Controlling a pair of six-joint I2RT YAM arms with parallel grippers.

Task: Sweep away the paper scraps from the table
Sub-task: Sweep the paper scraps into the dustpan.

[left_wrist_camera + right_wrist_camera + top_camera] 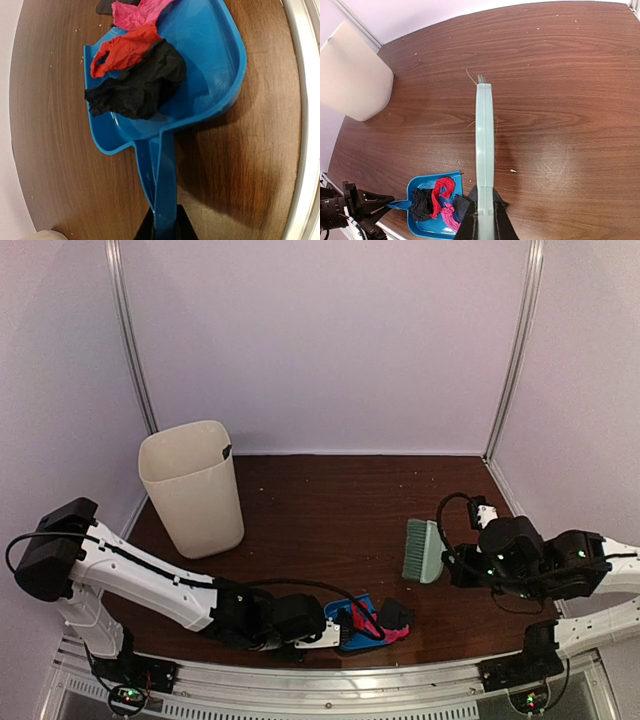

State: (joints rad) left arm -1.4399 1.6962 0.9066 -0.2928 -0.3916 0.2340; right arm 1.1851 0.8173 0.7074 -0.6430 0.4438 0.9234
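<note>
The blue dustpan (pixel 352 612) lies on the table (pixel 330 510) near the front edge. My left gripper (pixel 332 636) is shut on its handle (pixel 164 175). In the pan lie paper scraps: a black one (pixel 135 90), a red one (pixel 127 50) and a pink one (pixel 137 12). A dark scrap (pixel 397 613) sits at the pan's mouth, partly on the table. My right gripper (pixel 455 565) is shut on the pale green brush (pixel 422 550), held off to the right of the pan. In the right wrist view the brush (pixel 484 130) hides part of that dark scrap (pixel 461 205).
A cream waste bin (pixel 192 488) stands at the back left, and shows in the right wrist view (pixel 352 77). A tiny white bit (pixel 513 171) and small specks lie on the wood. The silver rail (pixel 330 680) runs along the front. Walls close in both sides.
</note>
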